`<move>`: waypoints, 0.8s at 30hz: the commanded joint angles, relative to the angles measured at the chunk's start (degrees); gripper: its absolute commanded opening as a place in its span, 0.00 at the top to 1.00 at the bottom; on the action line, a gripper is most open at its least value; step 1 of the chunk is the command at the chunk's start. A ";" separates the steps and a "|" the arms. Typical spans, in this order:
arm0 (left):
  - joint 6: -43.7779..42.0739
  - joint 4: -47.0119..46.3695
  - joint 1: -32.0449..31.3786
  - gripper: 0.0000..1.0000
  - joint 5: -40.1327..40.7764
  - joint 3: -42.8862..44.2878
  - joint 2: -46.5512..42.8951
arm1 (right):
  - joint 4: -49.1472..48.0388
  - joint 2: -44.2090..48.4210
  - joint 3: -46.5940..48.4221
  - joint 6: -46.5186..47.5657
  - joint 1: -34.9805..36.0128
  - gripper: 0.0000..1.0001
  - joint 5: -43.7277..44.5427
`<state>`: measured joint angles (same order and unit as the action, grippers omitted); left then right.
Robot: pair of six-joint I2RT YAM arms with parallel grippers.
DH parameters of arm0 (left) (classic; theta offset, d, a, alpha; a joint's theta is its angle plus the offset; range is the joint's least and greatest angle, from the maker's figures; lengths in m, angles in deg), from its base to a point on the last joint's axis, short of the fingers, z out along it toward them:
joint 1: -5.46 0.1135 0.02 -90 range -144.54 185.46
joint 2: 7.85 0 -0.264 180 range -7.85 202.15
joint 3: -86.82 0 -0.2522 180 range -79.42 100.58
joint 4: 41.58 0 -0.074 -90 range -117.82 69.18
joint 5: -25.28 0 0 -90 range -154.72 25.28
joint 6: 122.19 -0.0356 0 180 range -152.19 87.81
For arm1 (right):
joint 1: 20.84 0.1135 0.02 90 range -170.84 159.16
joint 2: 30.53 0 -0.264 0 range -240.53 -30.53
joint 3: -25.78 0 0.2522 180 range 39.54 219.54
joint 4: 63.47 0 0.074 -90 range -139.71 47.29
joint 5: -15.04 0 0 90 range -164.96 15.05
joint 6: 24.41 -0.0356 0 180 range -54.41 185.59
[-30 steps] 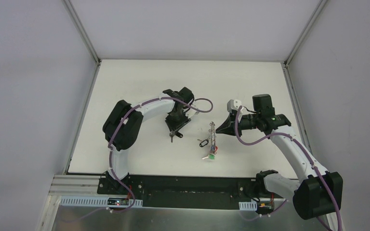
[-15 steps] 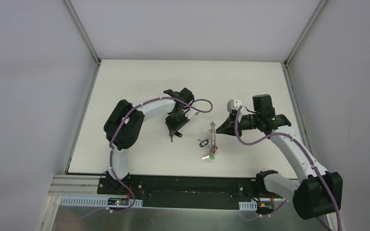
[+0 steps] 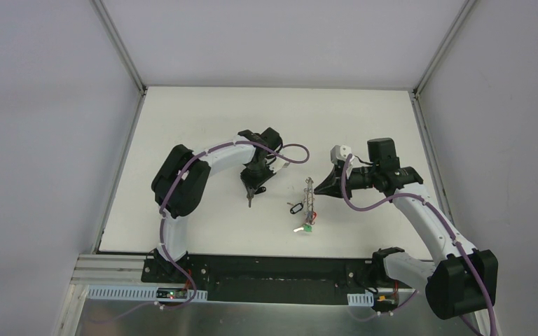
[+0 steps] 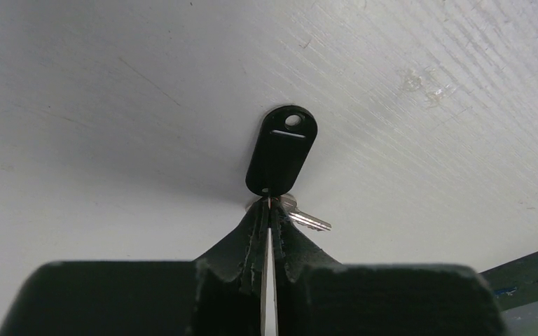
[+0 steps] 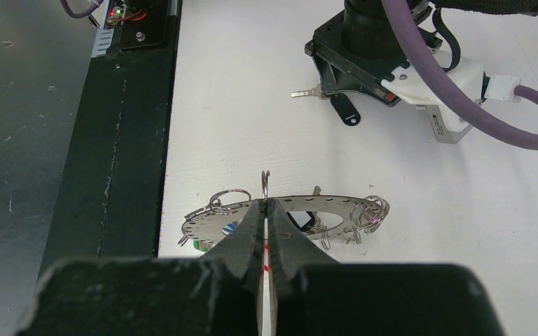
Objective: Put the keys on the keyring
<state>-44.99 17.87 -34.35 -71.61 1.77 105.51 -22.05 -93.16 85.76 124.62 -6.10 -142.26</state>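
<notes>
Left gripper [image 4: 269, 210] pinched shut on black-tagged key [image 4: 307, 221] for pickup; right gripper [image 5: 265, 204] clamped keyring [image 5: 336, 204] upright, probably for threading.

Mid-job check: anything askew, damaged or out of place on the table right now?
Nothing stands out. The left gripper is shut on the black-tagged key down at the table, and the right gripper is shut on the keyring. No damage or stray pieces are visible.

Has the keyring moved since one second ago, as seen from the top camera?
No. The keyring stays in the same place, equally far from the table's near edge, in the shut right gripper.
</notes>
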 commanded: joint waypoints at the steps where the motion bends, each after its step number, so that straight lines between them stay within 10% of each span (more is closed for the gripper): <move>1: 0.09 1.19 -0.62 0.97 0.15 0.99 -1.35 | -1.47 0.84 0.20 -0.05 -0.45 1.00 -3.18; 24: -11.26 -4.14 -0.53 1.00 -12.92 -6.33 -16.75 | -1.71 1.01 0.72 -1.38 -0.44 1.00 -3.73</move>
<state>-52.25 14.42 -34.35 -78.87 -3.63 93.23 -22.07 -93.16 85.76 123.90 -6.14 -142.33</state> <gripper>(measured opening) 0.008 0.008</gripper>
